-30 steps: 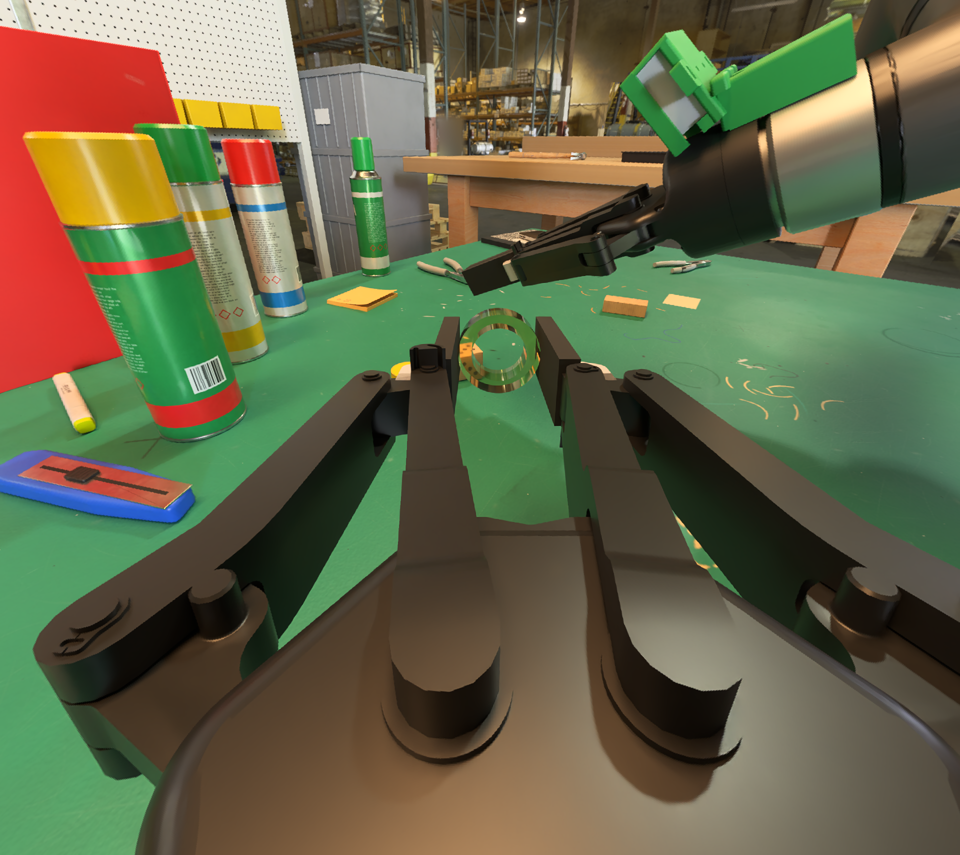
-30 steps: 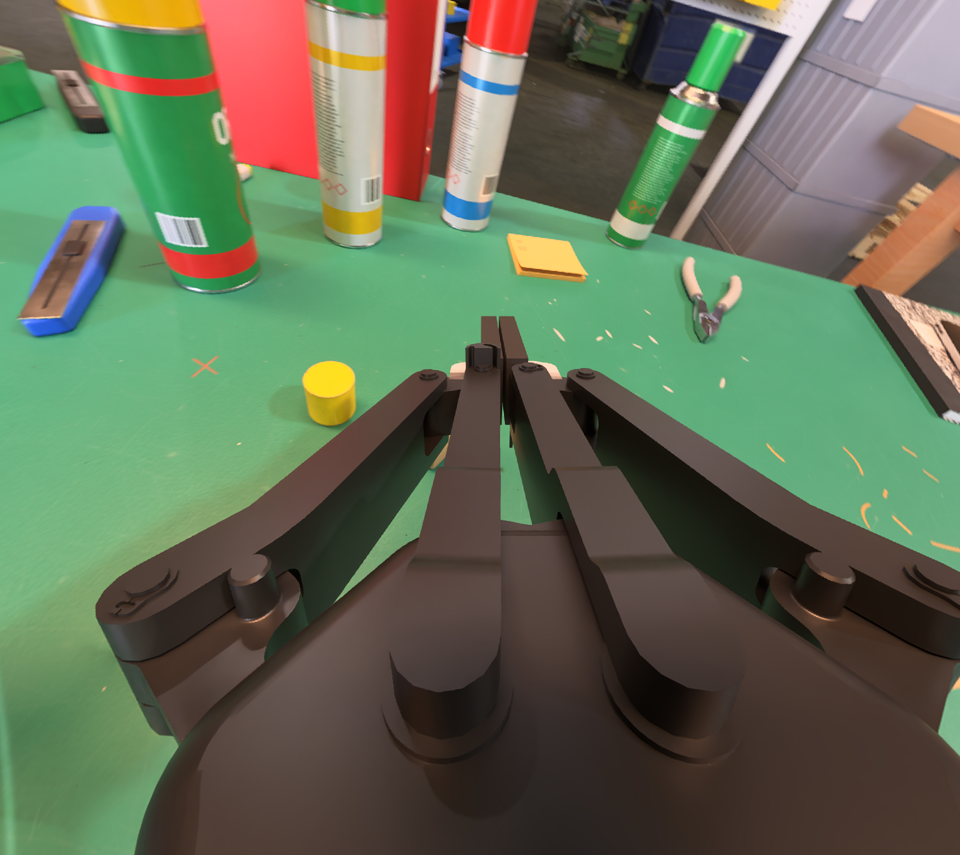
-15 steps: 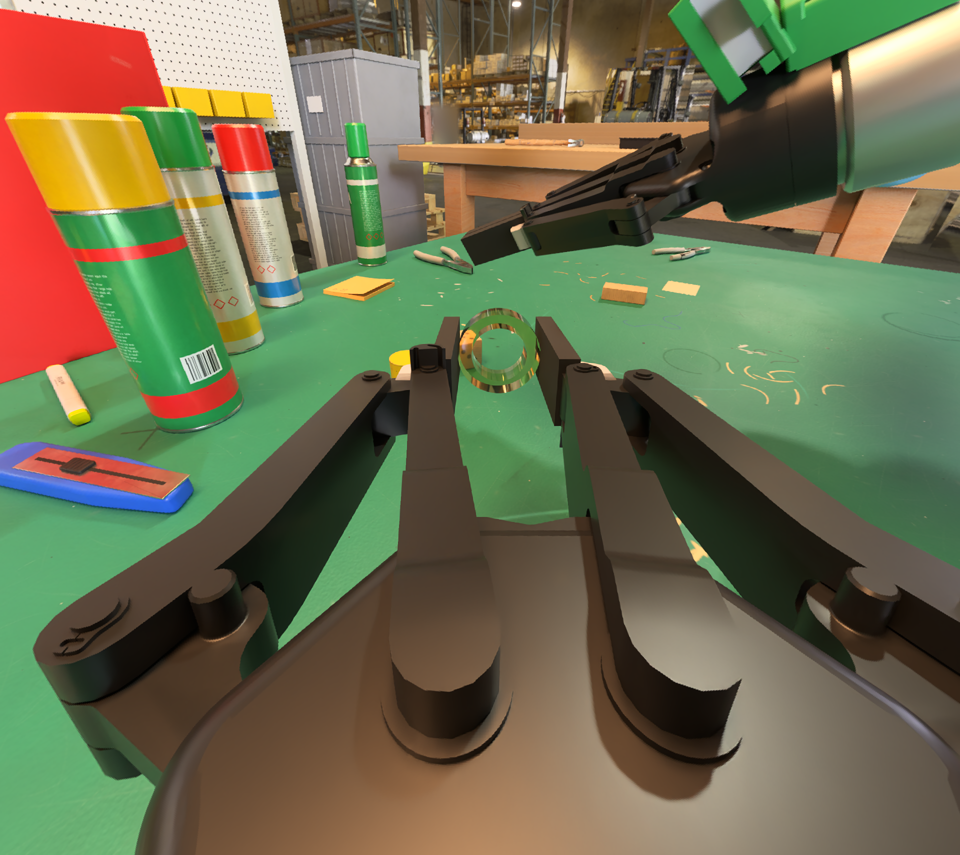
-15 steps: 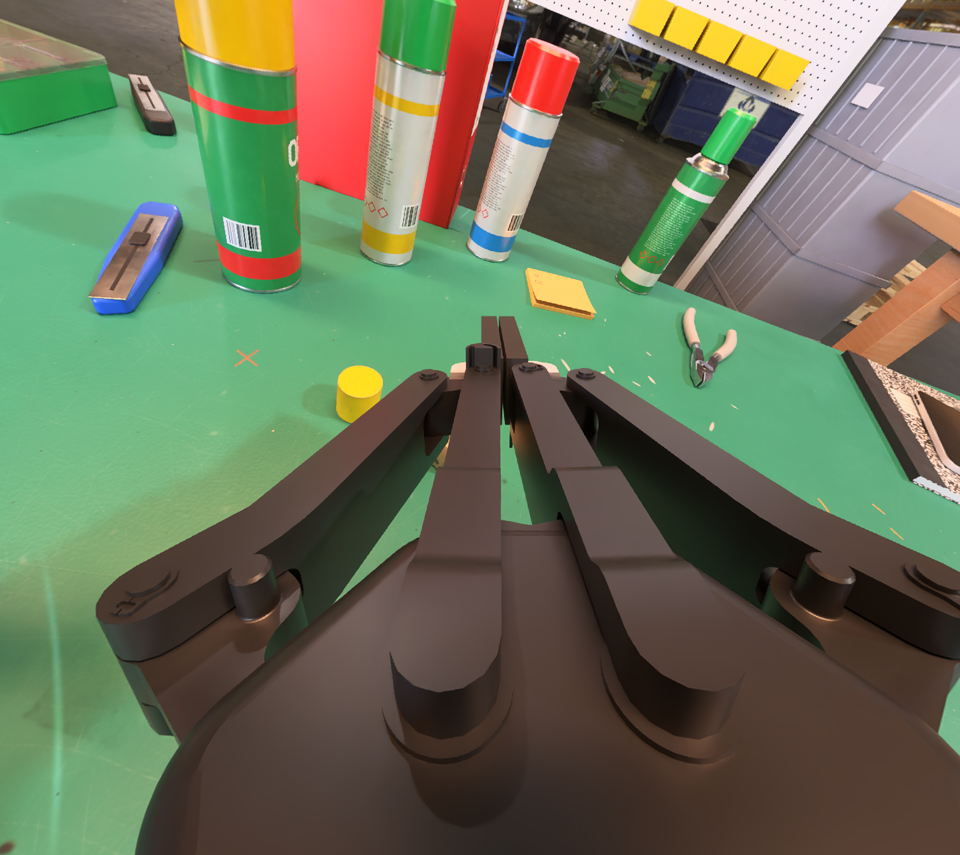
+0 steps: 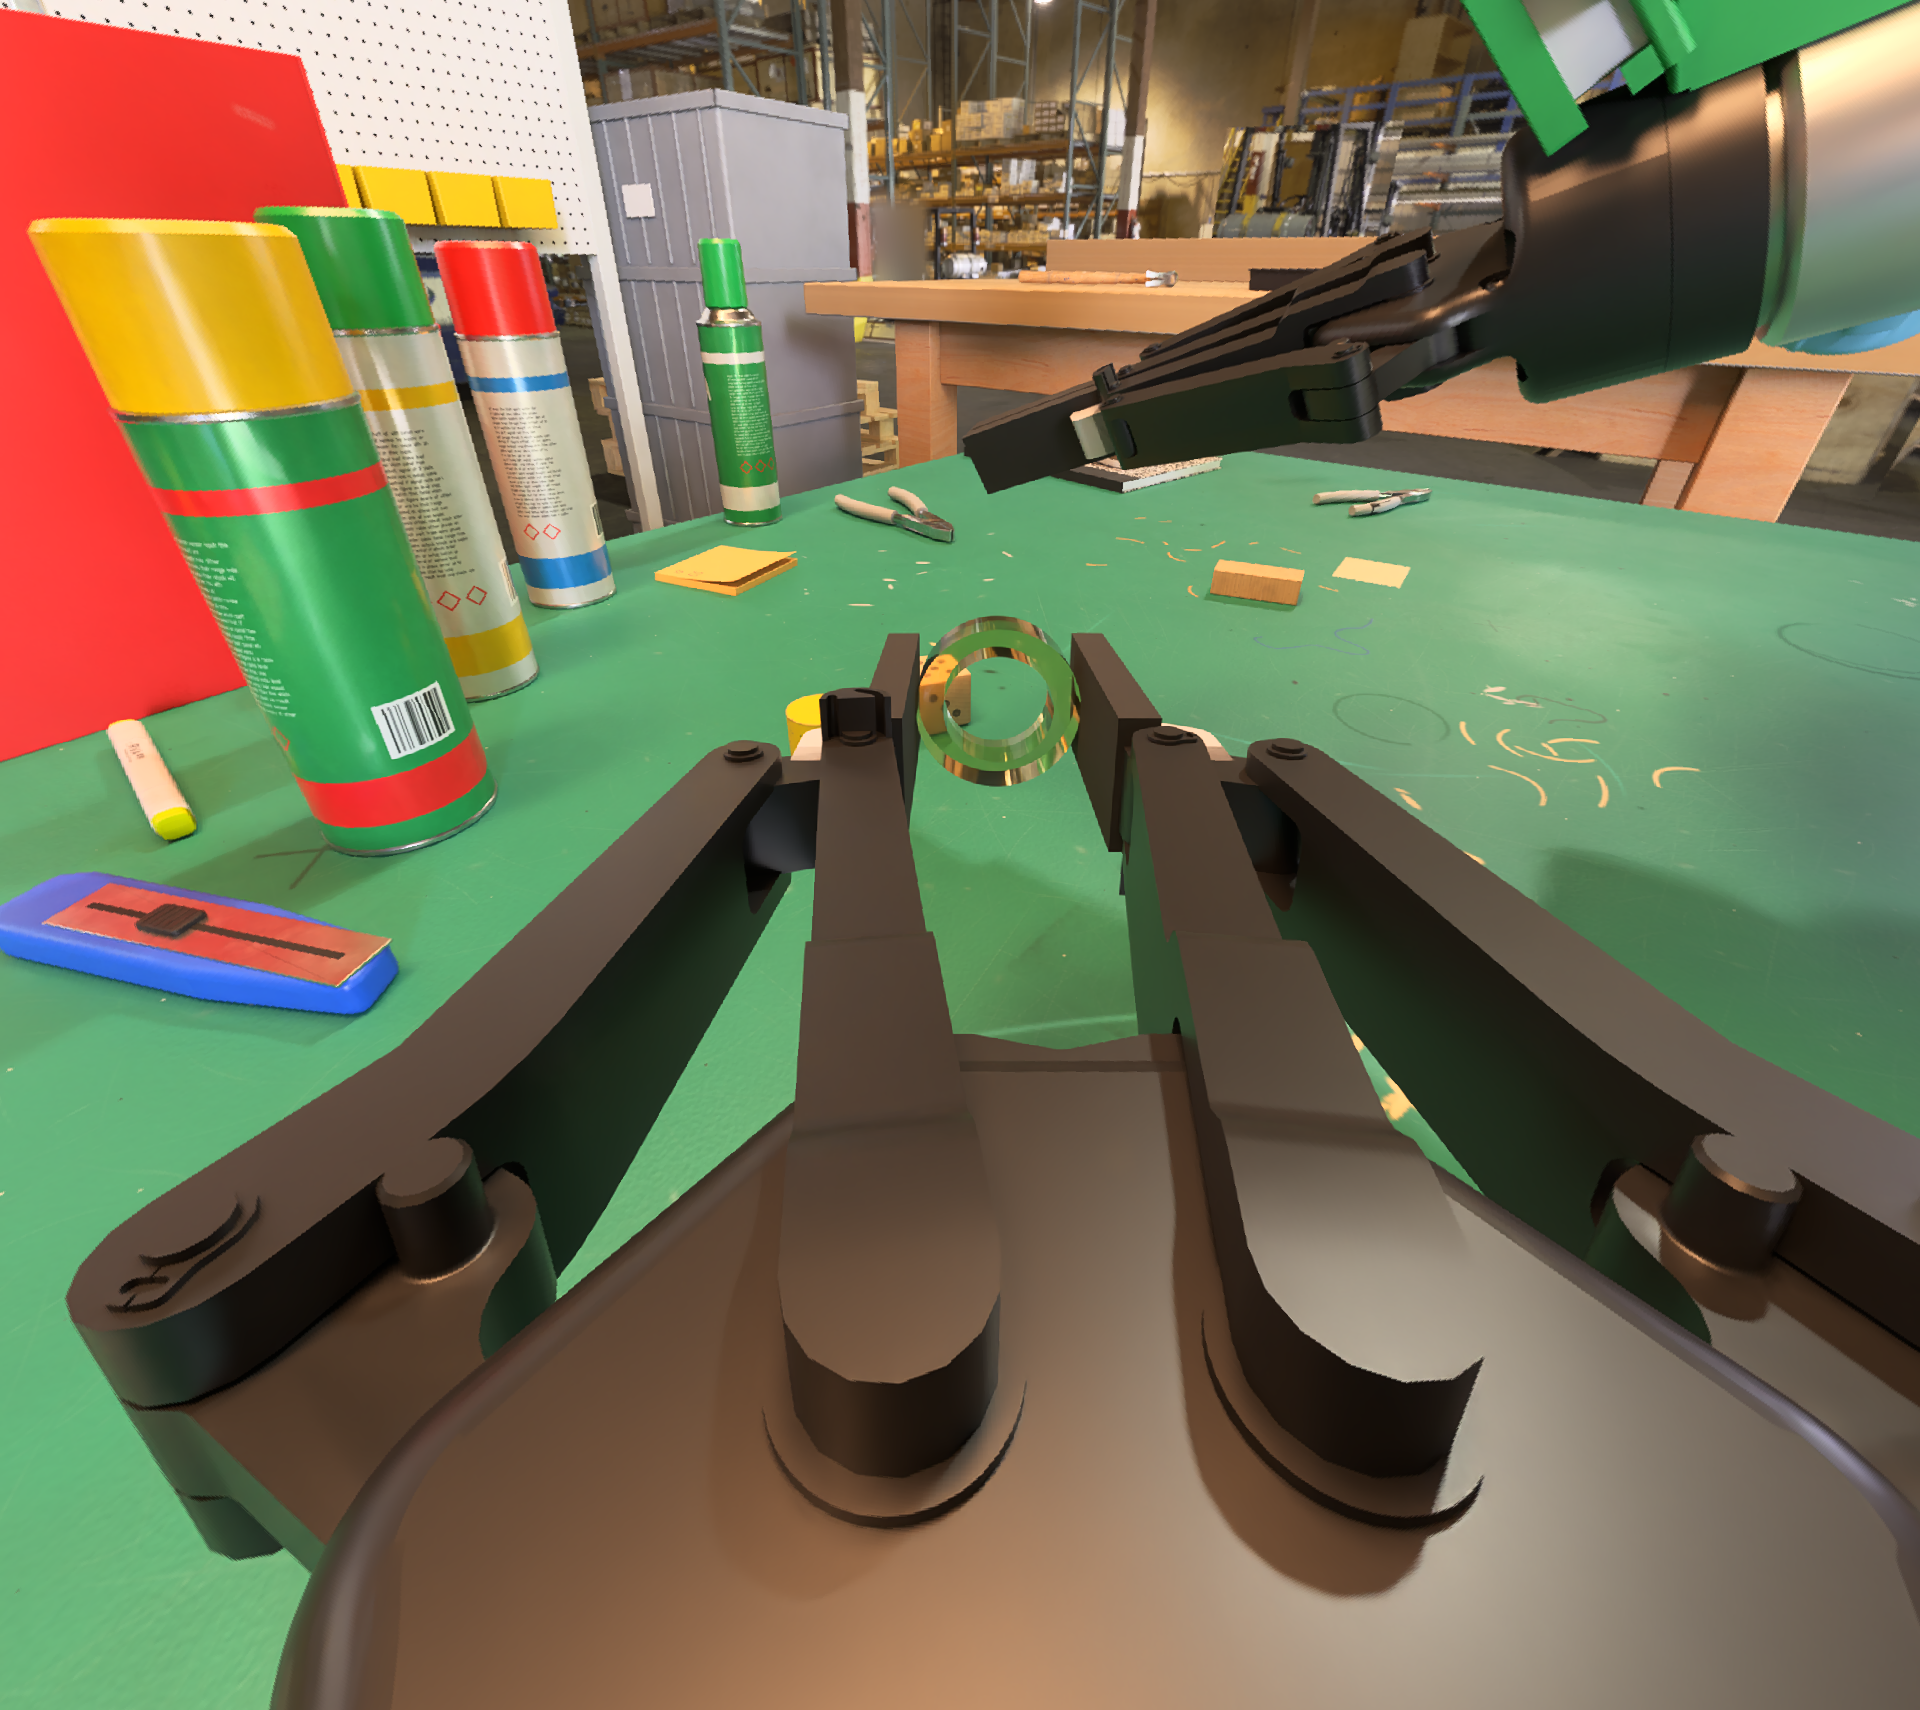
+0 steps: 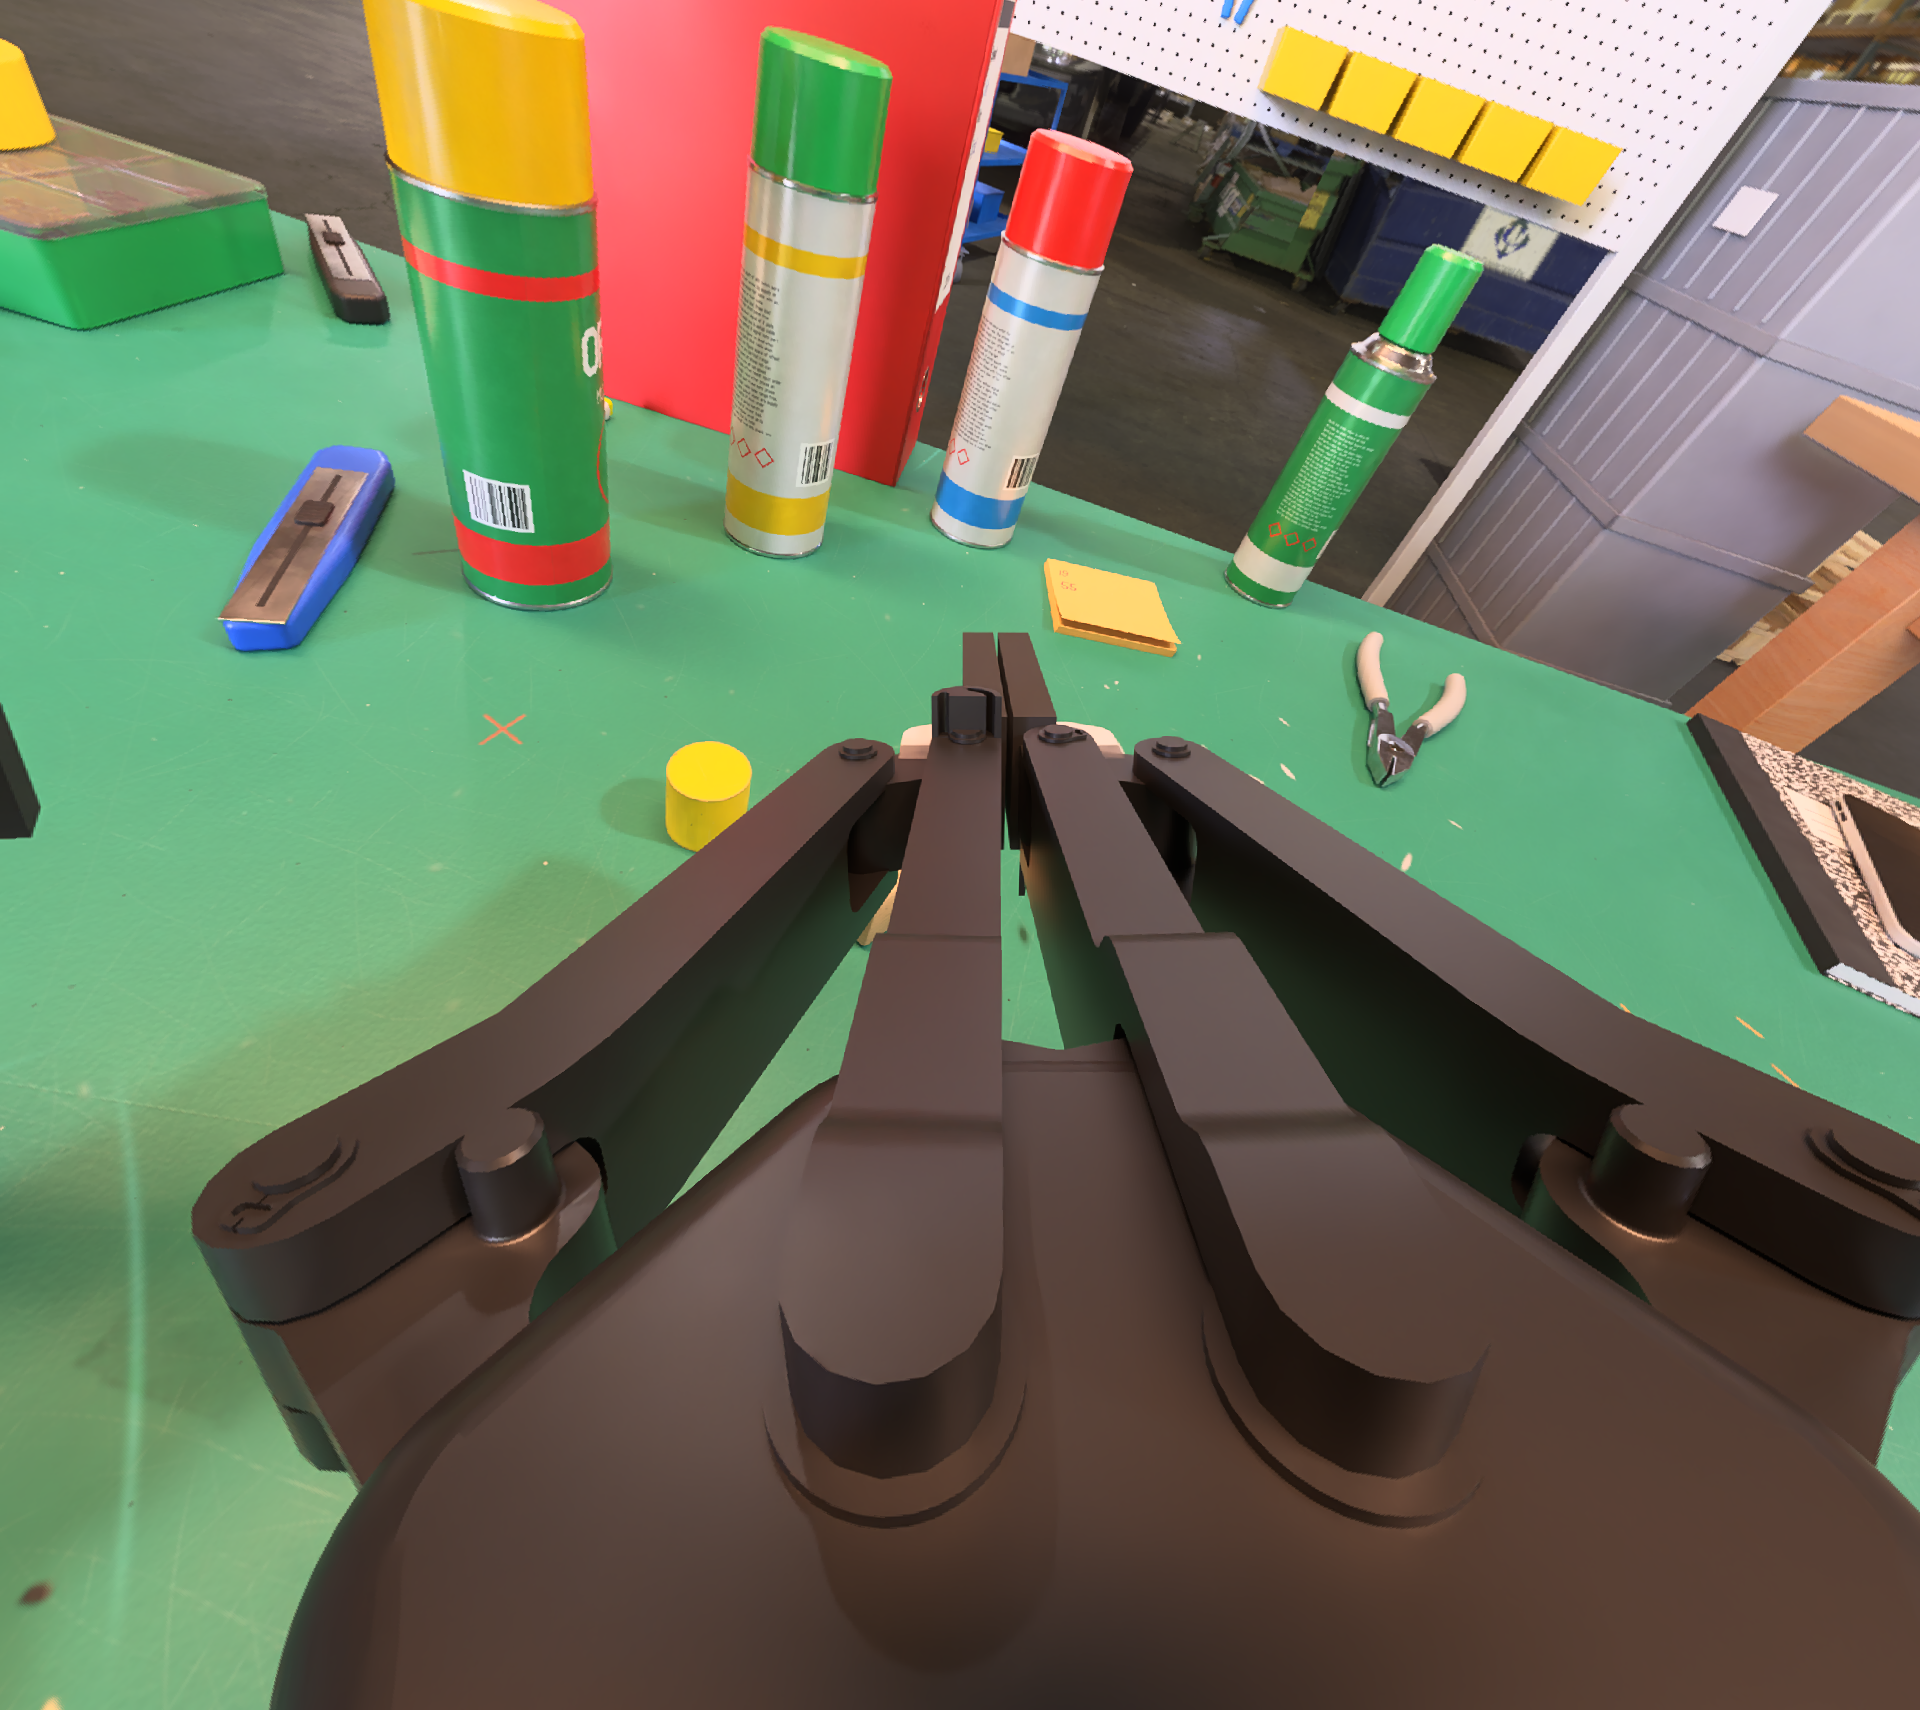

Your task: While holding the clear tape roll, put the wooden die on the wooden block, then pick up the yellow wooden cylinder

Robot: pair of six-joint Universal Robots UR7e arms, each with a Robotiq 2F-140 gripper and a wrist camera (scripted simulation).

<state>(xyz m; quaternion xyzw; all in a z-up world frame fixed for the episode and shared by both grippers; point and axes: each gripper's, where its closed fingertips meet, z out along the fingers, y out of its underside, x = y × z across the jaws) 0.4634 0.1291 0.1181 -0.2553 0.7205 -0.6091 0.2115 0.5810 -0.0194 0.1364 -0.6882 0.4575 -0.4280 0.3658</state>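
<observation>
My left gripper (image 5: pixel 997 673) is shut on the clear tape roll (image 5: pixel 1051 741) and holds it upright above the green table. The wooden die (image 5: pixel 948 696) lies on the table just beyond, partly seen through the roll. The yellow wooden cylinder (image 5: pixel 802 718) peeks out behind my left finger; in the right wrist view it (image 6: pixel 707 793) stands left of my fingers. The wooden block (image 5: pixel 1255 582) lies farther right. My right gripper (image 6: pixel 995 658) is shut and empty; it also shows in the left wrist view (image 5: pixel 1023 450), hovering above the table.
Several spray cans (image 6: pixel 499 310) stand along a red board (image 6: pixel 727 102) at the left. A blue utility knife (image 5: pixel 197 938), a yellow note pad (image 6: pixel 1110 606), pliers (image 6: pixel 1397 710) and a marker (image 5: pixel 151 777) lie around. A green box (image 6: pixel 125 258) sits far left.
My right gripper has risen and drawn back from the table, still shut, so the cylinder and cans look farther off. My left gripper keeps the tape roll and has barely moved.
</observation>
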